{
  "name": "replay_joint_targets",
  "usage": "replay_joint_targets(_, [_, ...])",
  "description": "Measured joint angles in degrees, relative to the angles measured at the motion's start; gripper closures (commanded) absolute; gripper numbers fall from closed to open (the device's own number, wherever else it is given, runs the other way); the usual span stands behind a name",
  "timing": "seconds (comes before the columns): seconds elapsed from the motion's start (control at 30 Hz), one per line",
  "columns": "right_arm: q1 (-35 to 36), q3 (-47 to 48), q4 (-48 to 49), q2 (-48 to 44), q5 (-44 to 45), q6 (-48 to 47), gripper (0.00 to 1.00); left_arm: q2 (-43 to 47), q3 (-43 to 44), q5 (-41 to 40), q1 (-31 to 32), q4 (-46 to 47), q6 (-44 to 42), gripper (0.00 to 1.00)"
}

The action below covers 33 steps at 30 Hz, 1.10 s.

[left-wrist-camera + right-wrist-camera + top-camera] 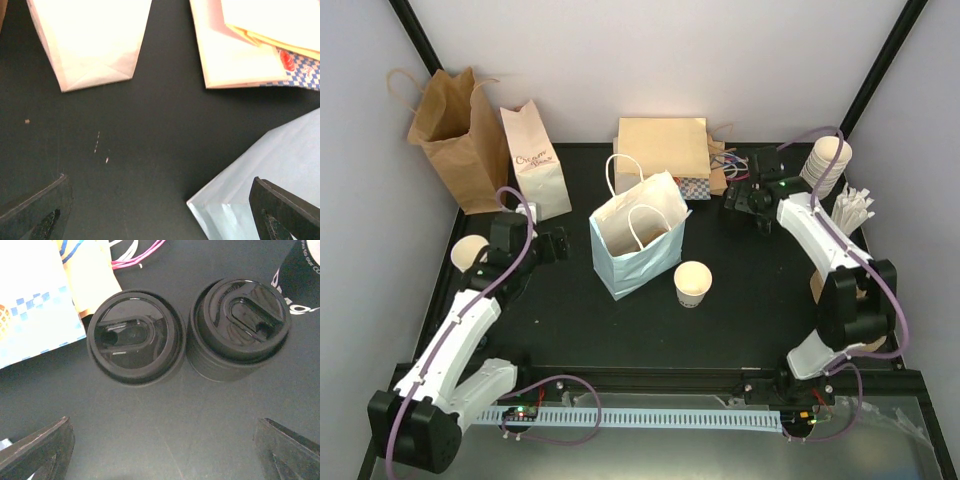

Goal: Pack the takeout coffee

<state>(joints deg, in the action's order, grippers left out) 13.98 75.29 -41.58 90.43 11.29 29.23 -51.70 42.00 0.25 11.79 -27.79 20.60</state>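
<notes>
- Left hand [548, 243] released, fingers [40, 210] spread wide with nothing between them; well above the surface [750, 310] by its left edge, pointing toward the light blue bag [635, 245].
- Right hand [162, 430] likewise spread and empty, over two stacks of black lids [136, 336] near the far right corner.
- Mid-surface, a little toward the near edge: takeout coffee cup [693, 283], upright, mouth open upward, just beside the blue bag's near right corner. Touching or not is hard to tell from above.
- Blue bag upright, mouth open, white handles up.
- White bag with script [535, 160] and brown bag [455, 135] at the far left corner.
- Stack of cream cups [827, 160] at the far right.
</notes>
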Motion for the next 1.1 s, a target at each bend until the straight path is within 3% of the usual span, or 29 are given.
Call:
replay_joint_targets(0.23, [-0.94, 7.19, -0.33, 9.84, -1.25, -1.03, 0.0, 2.69, -7.93, -0.72, -0.22, 14.64, -4.07, 0.01])
replay_joint_targets(0.43, [-0.94, 11.1, -1.18, 14.49, -1.42, -1.46, 0.0, 3.21, -17.11, -6.23, -0.7, 28.87, -11.69, 0.01])
replay_joint_targets(0.83, [-0.94, 14.29, -1.86, 18.69, -1.36, -1.49, 0.0, -12.66, -23.56, -9.9, -8.2, 55.47, -18.88, 0.02])
replay_joint_targets(1.1, [-0.94, 17.2, -3.61, 21.99, -0.85, -1.51, 0.05, -17.38, -24.48, -7.21, -11.72, 64.78, -20.98, 0.03])
